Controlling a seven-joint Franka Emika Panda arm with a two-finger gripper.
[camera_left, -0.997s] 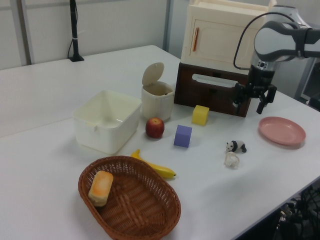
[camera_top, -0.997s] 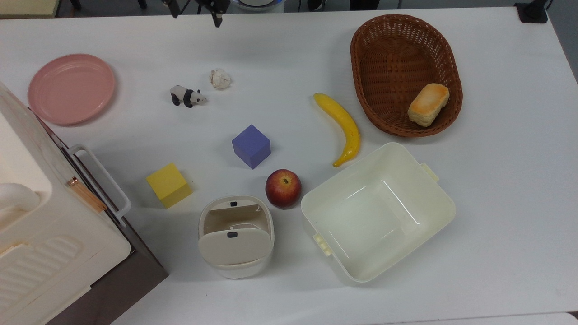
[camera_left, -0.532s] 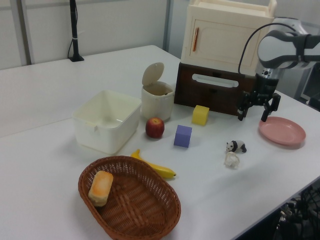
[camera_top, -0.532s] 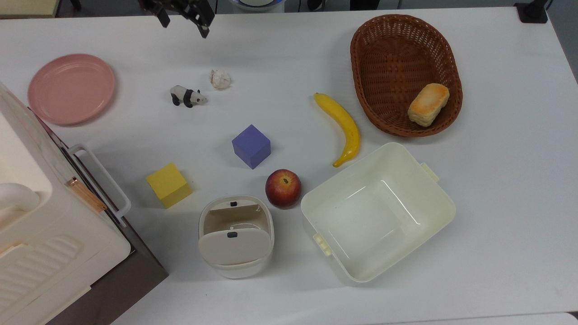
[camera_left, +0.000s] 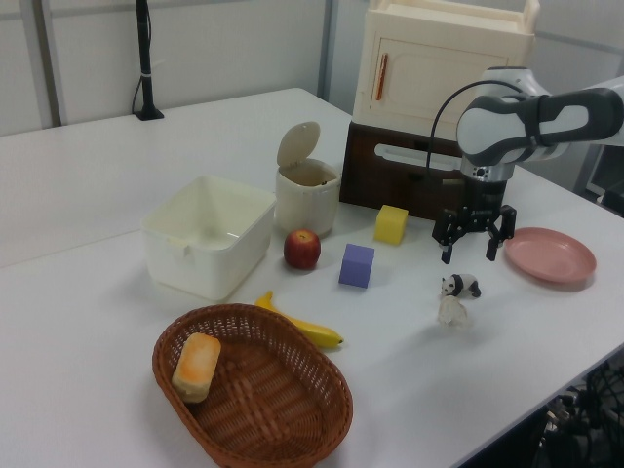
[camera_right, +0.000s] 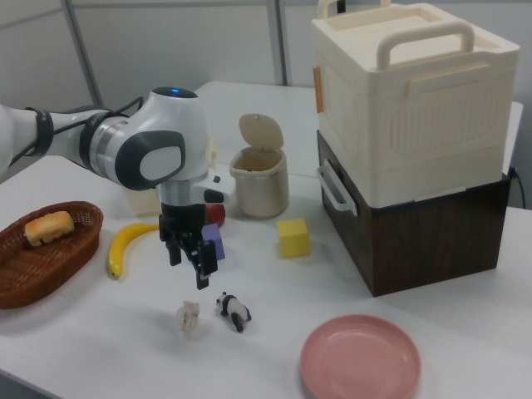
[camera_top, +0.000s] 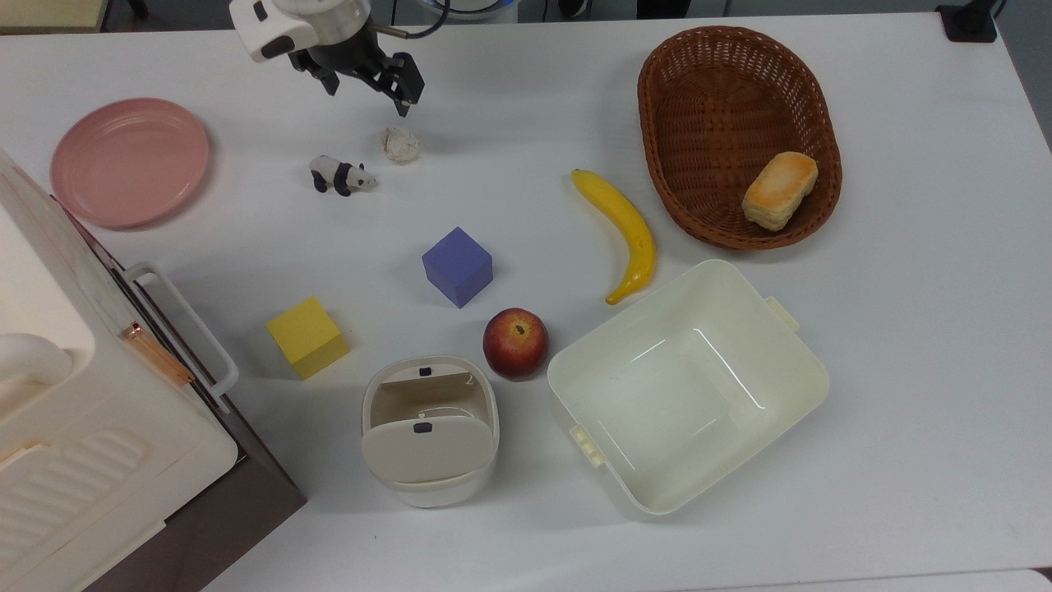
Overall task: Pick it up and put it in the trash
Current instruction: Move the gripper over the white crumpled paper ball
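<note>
Jaws spread and empty above the paper ball [camera_top: 400, 144]; approach step, next descend around it, avoiding the panda [camera_top: 341, 174].

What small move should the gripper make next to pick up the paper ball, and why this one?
Probably a short shift over the paper ball, then straight down. The gripper is open and hangs above the table, not yet over the ball: in the top view it sits a little above and left of it. The toy panda stands close beside the ball, so centring first should keep the fingers off it.
</note>
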